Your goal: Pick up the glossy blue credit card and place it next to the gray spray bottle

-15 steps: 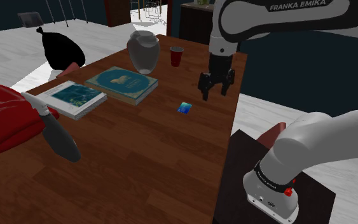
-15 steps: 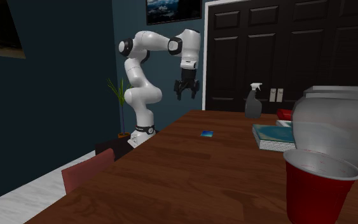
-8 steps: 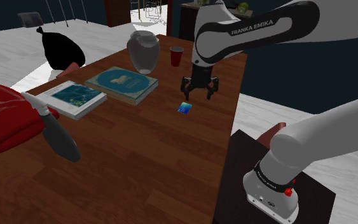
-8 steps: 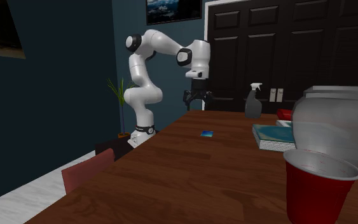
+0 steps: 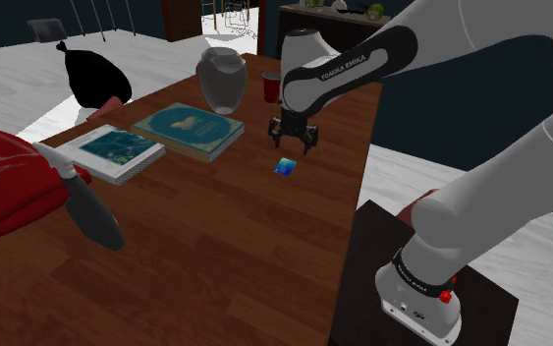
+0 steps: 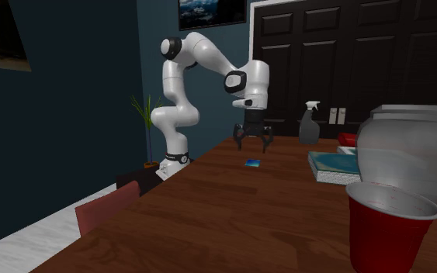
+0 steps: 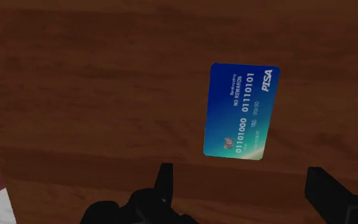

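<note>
Shoulder view: the gripper (image 5: 294, 141) hovers, fingers spread, over the blue credit card (image 5: 284, 166), which lies well apart from the gray spray bottle (image 5: 92, 211). Second exterior view: a gap separates gripper and card. Wrist view: the card lies flat and untouched, so grasping and placing both remain.

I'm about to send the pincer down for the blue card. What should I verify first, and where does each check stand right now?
1. The pincer is open: ok, its fingers stand apart.
2. The blue card lies flat and uncovered on the table: ok.
3. The blue card falls between the two finger lines: ok in the wrist view.
4. The pincer is exactly over the blue card: cannot tell. It hangs above the table, apart from the card.
5. The nearest book lies apart from the blue card: ok.
6. The spray bottle stands upright on the table: ok in the second exterior view.
</note>
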{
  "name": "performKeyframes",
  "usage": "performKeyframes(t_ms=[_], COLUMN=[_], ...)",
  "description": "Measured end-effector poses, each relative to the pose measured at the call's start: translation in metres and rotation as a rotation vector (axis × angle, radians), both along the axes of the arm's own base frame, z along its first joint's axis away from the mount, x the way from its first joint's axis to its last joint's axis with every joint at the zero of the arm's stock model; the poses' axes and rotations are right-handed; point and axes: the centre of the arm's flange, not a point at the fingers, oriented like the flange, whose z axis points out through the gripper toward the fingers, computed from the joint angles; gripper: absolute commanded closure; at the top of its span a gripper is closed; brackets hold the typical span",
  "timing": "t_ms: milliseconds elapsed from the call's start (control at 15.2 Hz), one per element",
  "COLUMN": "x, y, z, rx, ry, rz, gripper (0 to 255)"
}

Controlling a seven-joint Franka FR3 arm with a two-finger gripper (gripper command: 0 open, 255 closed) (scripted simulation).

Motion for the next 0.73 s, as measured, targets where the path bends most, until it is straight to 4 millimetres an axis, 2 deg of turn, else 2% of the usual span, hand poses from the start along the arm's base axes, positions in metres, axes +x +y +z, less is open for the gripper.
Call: performKeyframes(t_ms=[198, 528, 726], x=[0.008, 0.009, 0.01], y=[-0.007, -0.011, -0.011], z=[-0.016, -0.042, -0.044], rx=[-0.012, -0.014, -0.014], ry=[-0.014, -0.017, -0.017], rz=[-0.057, -0.065, -0.065], gripper=[0, 0, 0])
